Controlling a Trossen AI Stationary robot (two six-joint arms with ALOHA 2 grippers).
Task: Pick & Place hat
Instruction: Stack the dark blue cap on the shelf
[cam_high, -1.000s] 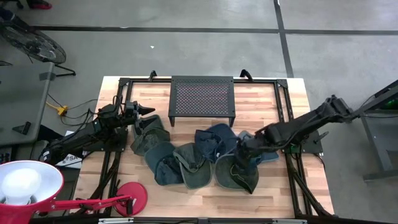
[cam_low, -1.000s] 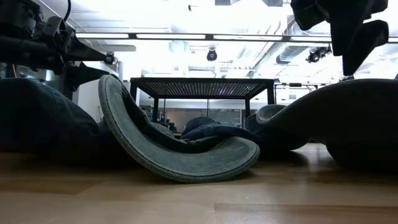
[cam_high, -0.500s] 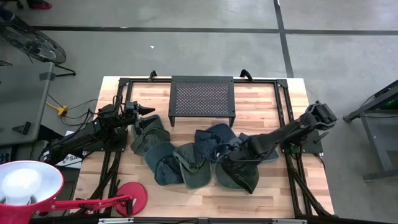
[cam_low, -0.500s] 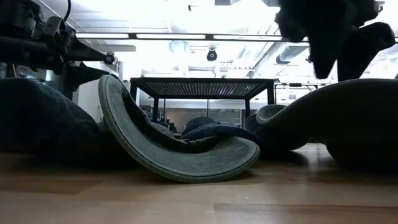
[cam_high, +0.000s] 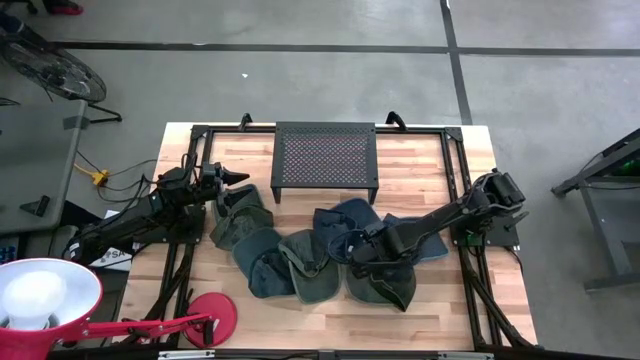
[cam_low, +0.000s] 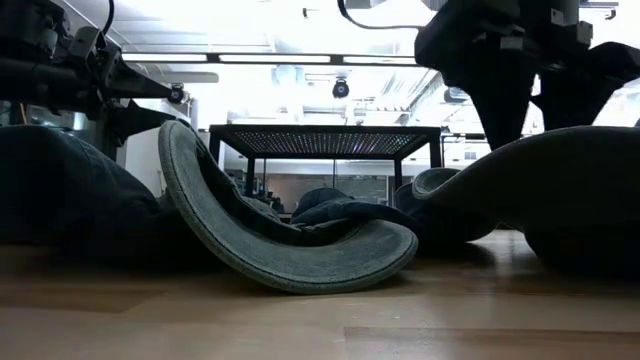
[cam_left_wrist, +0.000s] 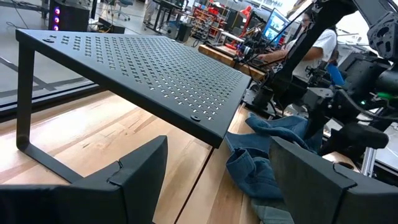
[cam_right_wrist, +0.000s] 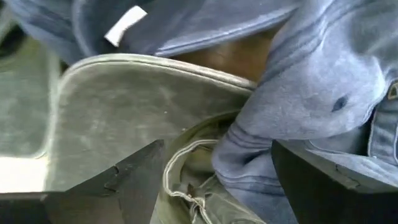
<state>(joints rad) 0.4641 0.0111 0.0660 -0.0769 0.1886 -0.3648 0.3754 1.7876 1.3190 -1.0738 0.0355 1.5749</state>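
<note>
At the near edge of the tabletop (cam_high: 440, 315) a red lamp (cam_high: 60, 305) juts in at the left corner, clear of the work. Just beyond it lies the pile of hats (cam_high: 320, 255), blue denim and olive caps overlapping one another across the middle of the wood, with one olive cap (cam_high: 385, 285) lying nearest at the right end. The right gripper (cam_high: 350, 250) is down low over this heap, near its middle, jaws spread wide and nothing between them; its wrist view looks straight onto an olive brim (cam_right_wrist: 143, 93) with blue denim (cam_right_wrist: 311, 87) folded beside it. The step in hand appears to be the reach for a hat, not yet the grasp. The next move likely calls for settling the open jaws over a single brim or crown edge and closing on that one layer only, since the caps overlap and a neighbour could be dragged along. The right arm stretches out nearly flat from its base at the right side, reaching leftward across the pile. The left gripper (cam_high: 235, 178) waits at the far-left end of the heap, jaws likewise spread and empty, pointing toward the black perforated stand (cam_high: 325, 160) at the back of the tabletop, probably where the hat goes.
</note>
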